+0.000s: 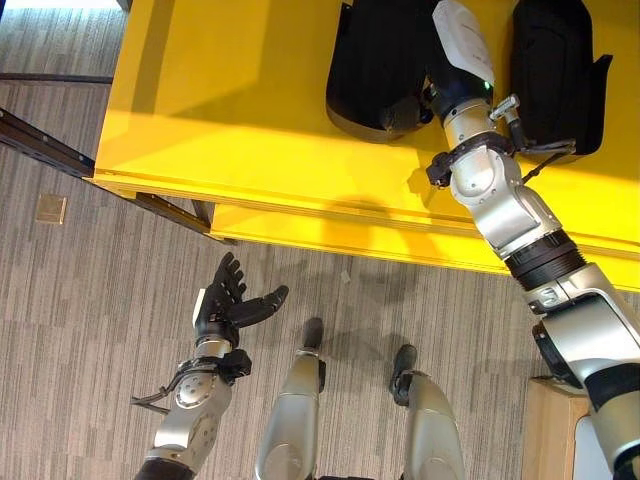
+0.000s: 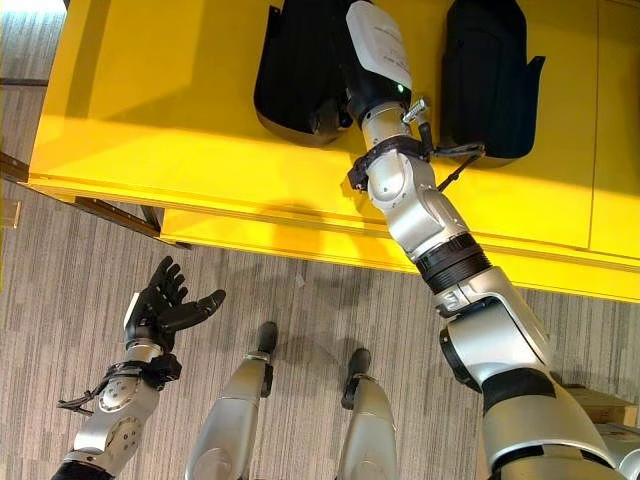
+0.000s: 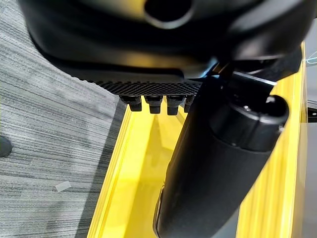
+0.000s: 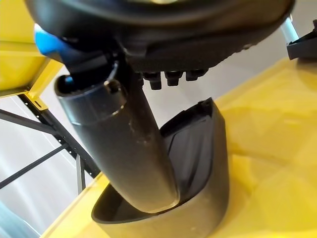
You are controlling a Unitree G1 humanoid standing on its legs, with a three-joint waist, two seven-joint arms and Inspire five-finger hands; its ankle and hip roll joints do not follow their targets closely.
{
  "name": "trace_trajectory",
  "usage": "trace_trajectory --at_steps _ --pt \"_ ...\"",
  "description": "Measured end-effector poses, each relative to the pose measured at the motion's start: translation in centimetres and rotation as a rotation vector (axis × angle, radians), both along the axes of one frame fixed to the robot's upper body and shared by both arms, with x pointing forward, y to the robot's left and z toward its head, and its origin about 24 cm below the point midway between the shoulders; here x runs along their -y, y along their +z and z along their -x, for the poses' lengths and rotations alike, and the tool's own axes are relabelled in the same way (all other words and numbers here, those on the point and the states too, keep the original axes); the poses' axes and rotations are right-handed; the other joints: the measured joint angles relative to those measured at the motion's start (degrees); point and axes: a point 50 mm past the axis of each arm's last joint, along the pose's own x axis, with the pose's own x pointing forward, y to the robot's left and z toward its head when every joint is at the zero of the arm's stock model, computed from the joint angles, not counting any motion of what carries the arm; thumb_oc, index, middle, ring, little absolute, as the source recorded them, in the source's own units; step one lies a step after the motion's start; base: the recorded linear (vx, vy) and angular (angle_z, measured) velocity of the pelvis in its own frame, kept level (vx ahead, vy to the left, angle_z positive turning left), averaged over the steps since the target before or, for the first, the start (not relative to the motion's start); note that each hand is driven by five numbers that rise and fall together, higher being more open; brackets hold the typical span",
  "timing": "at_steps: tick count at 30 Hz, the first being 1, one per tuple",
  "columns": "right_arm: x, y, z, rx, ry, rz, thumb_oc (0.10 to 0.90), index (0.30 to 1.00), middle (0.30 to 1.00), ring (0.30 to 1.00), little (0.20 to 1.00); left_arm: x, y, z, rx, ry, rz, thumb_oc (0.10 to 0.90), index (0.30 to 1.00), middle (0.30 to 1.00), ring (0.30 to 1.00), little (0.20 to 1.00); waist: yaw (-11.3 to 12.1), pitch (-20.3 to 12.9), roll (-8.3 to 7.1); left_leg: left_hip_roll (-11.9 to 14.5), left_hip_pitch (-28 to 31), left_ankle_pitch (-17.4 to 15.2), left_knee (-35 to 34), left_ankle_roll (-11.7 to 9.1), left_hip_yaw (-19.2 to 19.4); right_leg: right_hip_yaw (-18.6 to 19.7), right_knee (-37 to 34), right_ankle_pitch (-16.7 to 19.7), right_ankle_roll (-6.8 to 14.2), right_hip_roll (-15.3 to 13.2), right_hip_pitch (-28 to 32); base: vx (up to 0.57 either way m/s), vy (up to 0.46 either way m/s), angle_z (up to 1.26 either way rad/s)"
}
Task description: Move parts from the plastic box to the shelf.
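Right hand [image 1: 462, 45] over black part [image 4: 198, 163] (wrist view: apart).

Head eyes look down on shelf [image 1: 250, 110]; wrist cameras sit close.

Two black moulded parts lie on my yellow shelf [image 1: 250, 110] at the far side. The left part [image 1: 375, 70] is a rounded, hollow shell. The right part [image 1: 555, 75] lies well apart from it, darker, with a small tab on its right edge.
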Motion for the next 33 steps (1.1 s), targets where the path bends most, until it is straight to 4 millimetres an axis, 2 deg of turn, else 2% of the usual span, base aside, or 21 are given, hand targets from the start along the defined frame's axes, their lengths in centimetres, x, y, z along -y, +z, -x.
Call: trace_trajectory --at_steps 21,24,27,28,29,33 --pt "0.1 -0.3 0.4 -0.009 0.022 0.039 0.900 1.000 1.000 1.000 1.000 0.0 0.0 0.0 0.001 0.001 -0.001 0.900 1.000 1.000 1.000 1.000 -0.06 0.01 -0.03 0.07 0.09 0.20 0.01 -0.03 0.03 0.08 0.10 0.24 -0.17 0.07 0.01 0.00 0.000 0.00" --pt "-0.8 0.7 1.4 0.039 0.075 0.045 0.900 1.000 1.000 1.000 1.000 0.0 0.1 -0.1 0.004 0.000 -0.001 0.900 1.000 1.000 1.000 1.000 -0.01 0.01 -0.03 0.08 0.32 0.34 0.02 -0.01 -0.01 0.06 0.02 0.41 -0.20 0.08 0.27 0.00 0.000 0.00" --pt "-0.7 1.8 2.4 0.092 0.094 0.088 0.900 1.000 1.000 1.000 1.000 -0.1 0.2 -0.2 0.008 0.003 -0.001 0.900 1.000 1.000 1.000 1.000 0.10 -0.01 -0.07 0.07 2.09 0.36 -0.29 0.00 0.02 0.06 -0.39 0.54 -0.16 0.06 2.12 0.02 0.007 0.00" --pt "-1.1 3.6 3.8 0.178 0.139 0.116 0.900 1.000 1.000 1.000 1.000 -0.3 0.3 -0.2 0.012 0.006 -0.001 0.900 1.000 1.000 1.000 1.000 -0.11 -0.03 -0.10 0.17 2.53 0.49 -0.52 -0.08 0.07 0.13 -0.39 0.62 -0.23 0.16 2.40 0.01 0.005 -0.05" --pt "-1.5 4.3 4.2 0.207 0.161 0.122 0.900 1.000 1.000 1.000 1.000 -0.3 0.3 -0.2 0.014 0.007 0.000 0.900 1.000 1.000 1.000 1.000 -0.12 -0.05 -0.12 0.48 2.51 0.55 -0.54 -0.18 0.11 0.14 -0.46 0.76 -0.44 0.43 2.38 0.02 0.002 -0.06" --pt "-1.2 4.8 4.4 0.225 0.156 0.139 0.900 1.000 1.000 1.000 1.000 -0.6 0.4 -0.2 0.018 0.015 -0.001 0.900 1.000 1.000 1.000 1.000 0.08 -0.22 -0.44 0.89 2.49 0.83 -0.92 -0.44 -0.06 -0.02 -0.79 0.99 -0.70 0.86 2.38 0.00 0.001 -0.01"
